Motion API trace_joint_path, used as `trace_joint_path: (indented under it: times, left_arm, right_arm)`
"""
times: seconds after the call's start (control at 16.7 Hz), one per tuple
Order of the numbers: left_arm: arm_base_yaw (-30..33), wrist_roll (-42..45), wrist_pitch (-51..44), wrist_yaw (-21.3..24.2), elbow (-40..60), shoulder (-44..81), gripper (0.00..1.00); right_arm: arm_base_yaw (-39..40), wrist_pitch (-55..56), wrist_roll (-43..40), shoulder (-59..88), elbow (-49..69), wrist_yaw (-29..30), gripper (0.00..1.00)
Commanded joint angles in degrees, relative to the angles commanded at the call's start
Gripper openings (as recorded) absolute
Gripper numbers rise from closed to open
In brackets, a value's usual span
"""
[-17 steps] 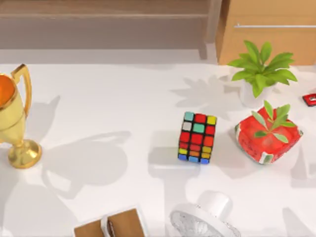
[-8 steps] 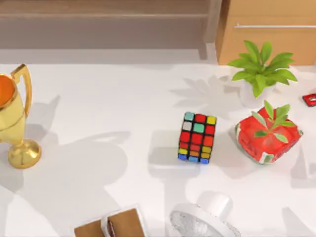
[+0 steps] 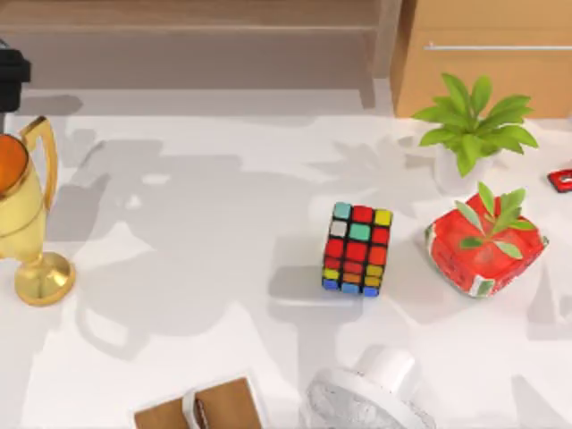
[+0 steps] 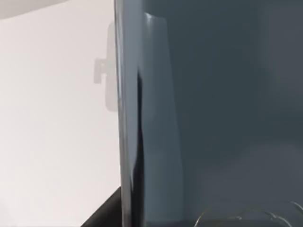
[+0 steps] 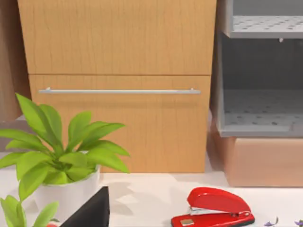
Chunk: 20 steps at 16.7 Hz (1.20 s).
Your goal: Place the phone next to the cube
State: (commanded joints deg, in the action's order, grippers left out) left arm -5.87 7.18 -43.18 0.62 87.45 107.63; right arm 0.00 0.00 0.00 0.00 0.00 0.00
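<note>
Dark grey-blue glass covers most of the left wrist view: the phone (image 4: 213,109) sits very close to that camera, its thin edge running top to bottom just left of centre, and its far end is cut off by the frame. A black sliver at the lower edge beside it may be a finger, so whether the left pincer is clenched on the phone cannot be told. In the top view a black piece of the left arm (image 3: 11,76) pokes in at the upper left edge, above a gold trophy (image 3: 27,219) that is itself cut by the left edge. The cube (image 3: 357,249) stands right of centre on the white table (image 3: 197,206). The right wrist view shows a black wedge at its bottom edge; the right pincer's state cannot be told.
</note>
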Motion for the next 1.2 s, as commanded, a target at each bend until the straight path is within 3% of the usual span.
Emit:
trace_joint_path:
  times: [0.72, 0.96, 1.2]
  left_arm:
    - [30.09, -29.85, -13.52, -0.35, 8.97, 10.12, 0.0]
    - [35.73, -35.44, -18.81, -0.73, 8.27, 12.32, 0.0]
    - [37.48, -37.19, -20.72, -0.89, 7.83, 13.05, 0.0]
  right_arm:
    - [0.0, 0.0, 0.0, 0.0, 0.0, 0.0, 1.0]
    - [0.0, 0.0, 0.0, 0.0, 0.0, 0.0, 1.0]
    - [0.0, 0.0, 0.0, 0.0, 0.0, 0.0, 1.0]
